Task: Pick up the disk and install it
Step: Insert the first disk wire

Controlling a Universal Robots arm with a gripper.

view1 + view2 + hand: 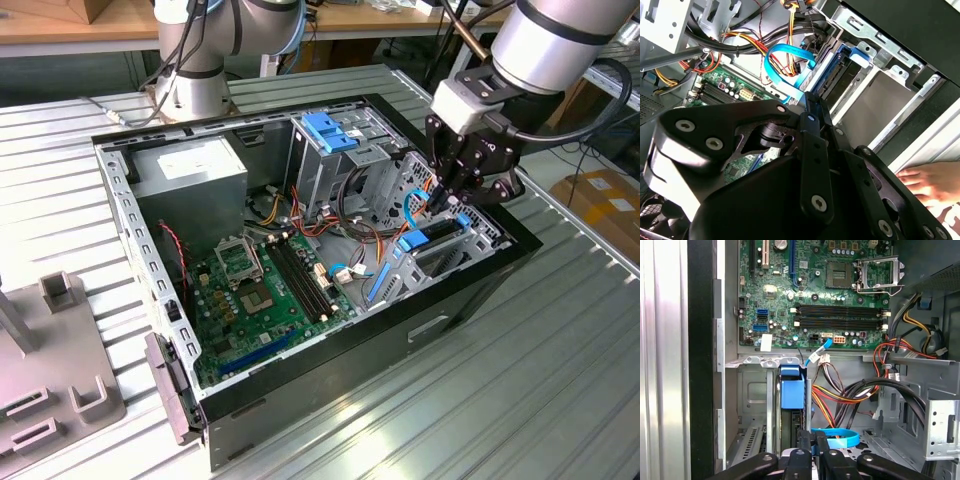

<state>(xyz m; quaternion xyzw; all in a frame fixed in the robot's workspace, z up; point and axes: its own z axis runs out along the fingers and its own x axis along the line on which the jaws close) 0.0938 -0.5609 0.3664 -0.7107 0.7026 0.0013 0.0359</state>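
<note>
The disk (pixel 428 236) stands on edge in a metal bay at the corner of the open computer case (pixel 470 290) on the exterior view's right. Its bright blue bracket (pixel 792 392) shows in both wrist views, with the dark drive edge under it. My gripper (pixel 447 198) hangs just above the bay, fingers pointing down and shut on a blue flat cable. In the second wrist view the gripper's (pixel 810 100) tips sit at the near end of the disk's blue frame (pixel 856 54); I cannot tell whether they touch. The gripper (pixel 813 440) lies beside the disk's edge in the first wrist view.
A blue-topped drive cage (pixel 330 130), a power supply (pixel 195 170) and the green motherboard (pixel 265 290) fill the case. A blue flat cable (pixel 785 60) and bundled wires (pixel 850 395) run close to the bay. A person's hand (pixel 927 182) rests outside the case wall. A grey fixture (pixel 50 370) stands at the exterior view's left.
</note>
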